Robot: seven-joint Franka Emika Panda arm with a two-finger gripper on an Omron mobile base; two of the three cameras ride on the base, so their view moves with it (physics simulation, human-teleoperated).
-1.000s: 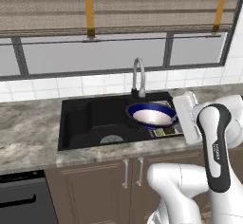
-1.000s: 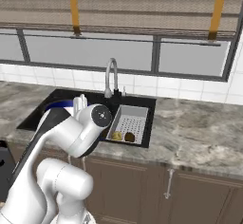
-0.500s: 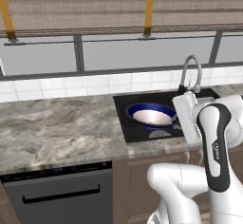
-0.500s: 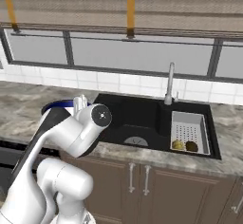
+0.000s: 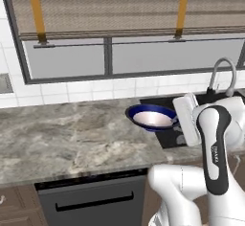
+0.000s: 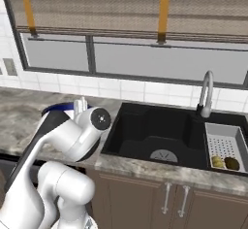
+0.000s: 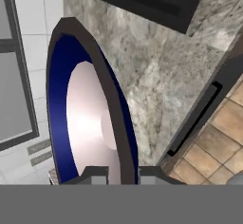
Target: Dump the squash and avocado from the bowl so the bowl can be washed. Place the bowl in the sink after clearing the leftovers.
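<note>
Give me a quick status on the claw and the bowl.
Claw shut on the bowl rim. Bowl empty, held over the counter. Squash and avocado in the tray. Nothing in the way.

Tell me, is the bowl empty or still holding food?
Empty: the bowl shows a bare white inside; squash and avocado lie in the grey tray.

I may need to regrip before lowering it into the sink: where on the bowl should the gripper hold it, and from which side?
Grip the bowl by its thin dark rim, one finger inside and one outside, as the gripper does now. It is wide and shallow, too broad to span, so the edge is the likely hold. Come from the robot's own side of the rim, as in the left base view.
</note>
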